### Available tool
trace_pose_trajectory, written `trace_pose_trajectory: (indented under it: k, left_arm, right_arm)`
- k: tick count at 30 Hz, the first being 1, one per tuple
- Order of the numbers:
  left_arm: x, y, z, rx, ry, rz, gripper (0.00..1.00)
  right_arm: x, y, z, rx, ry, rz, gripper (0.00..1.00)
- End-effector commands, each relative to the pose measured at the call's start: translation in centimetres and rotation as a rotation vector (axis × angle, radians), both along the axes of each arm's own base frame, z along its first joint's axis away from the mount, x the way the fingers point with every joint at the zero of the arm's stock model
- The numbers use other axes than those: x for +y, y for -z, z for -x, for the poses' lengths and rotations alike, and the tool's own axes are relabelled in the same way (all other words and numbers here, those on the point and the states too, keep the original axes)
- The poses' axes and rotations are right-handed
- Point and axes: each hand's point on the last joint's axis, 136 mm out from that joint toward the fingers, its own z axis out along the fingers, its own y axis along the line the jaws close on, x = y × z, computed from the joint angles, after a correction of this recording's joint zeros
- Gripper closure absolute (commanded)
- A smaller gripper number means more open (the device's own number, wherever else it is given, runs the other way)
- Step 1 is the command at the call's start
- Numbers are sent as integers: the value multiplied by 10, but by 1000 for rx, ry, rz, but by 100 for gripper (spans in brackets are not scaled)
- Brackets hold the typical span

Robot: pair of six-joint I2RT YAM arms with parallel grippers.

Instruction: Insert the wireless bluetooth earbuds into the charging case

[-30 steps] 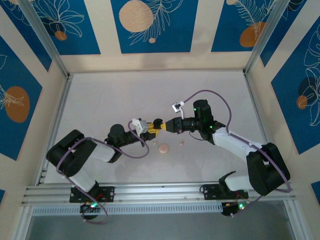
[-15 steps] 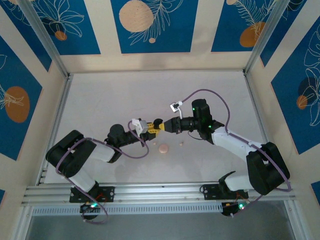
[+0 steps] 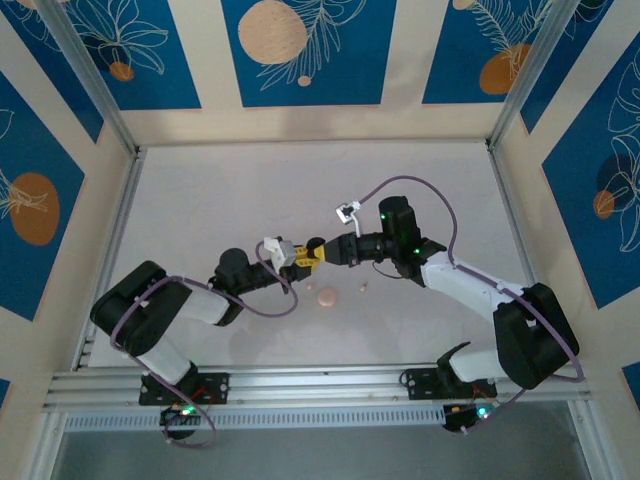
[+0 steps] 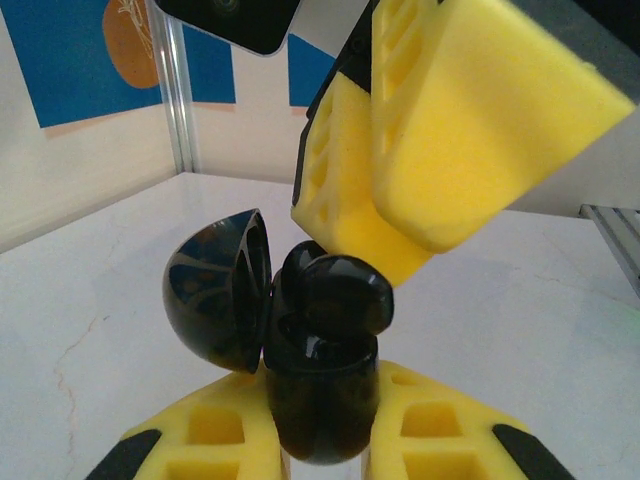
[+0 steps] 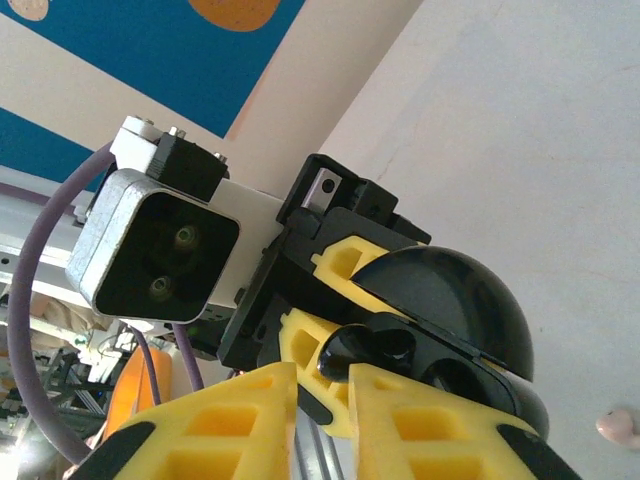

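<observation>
A round black charging case (image 4: 318, 400) stands upright between the yellow fingers of my left gripper (image 4: 320, 440), which is shut on it. Its lid (image 4: 215, 290) hangs open to the left. A black earbud (image 4: 335, 290) sits at the case's mouth, partly inside. The fingers (image 4: 450, 130) of my right gripper press on it from above. In the right wrist view, my right gripper (image 5: 322, 395) is slightly open, with that earbud (image 5: 375, 350) just beyond its fingertips, beside the domed lid (image 5: 450, 290). From above, the two grippers meet at the table's middle, left gripper (image 3: 303, 256) and right gripper (image 3: 325, 251).
On the table just in front of the grippers lie a round pale pink case (image 3: 328, 297) and a tiny pale pink earbud (image 3: 362, 288). A pale pink piece (image 5: 618, 425) shows at the right wrist view's edge. Cream walls ring the white table (image 3: 220, 200).
The right arm has shifted slightly left and away from the near edge, pushing its fingers closer onto the case. The left arm has barely moved.
</observation>
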Motion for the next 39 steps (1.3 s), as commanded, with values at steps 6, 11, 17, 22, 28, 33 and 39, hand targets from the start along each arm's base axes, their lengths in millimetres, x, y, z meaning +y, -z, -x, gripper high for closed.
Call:
trace_pose_trajectory:
  k: [6, 11, 17, 22, 28, 33, 39]
  left_arm:
    - [0, -12, 8, -51, 16, 14, 89]
    - [0, -13, 10, -60, 23, 13, 89]
    - [-2, -18, 14, -67, 47, 22, 89]
    - [-2, -26, 19, -80, 68, 35, 89]
    - [-3, -43, 30, -96, 127, 57, 89]
    - [-5, -49, 34, -110, 144, 37, 89]
    - [-5, -53, 36, -119, 145, 40, 89]
  right_arm:
    - [-3, -20, 3, -69, 21, 29, 75]
    - [-13, -31, 7, -131, 49, 72, 74]
    - [-27, -34, 7, -179, 72, 143, 72]
    - [-39, -36, -1, -258, 96, 205, 63]
    - [-43, -57, -9, -311, 50, 112, 53]
    - [-32, -64, -7, -267, -53, 33, 48]
    - [-15, -64, -4, -218, -159, -18, 47]
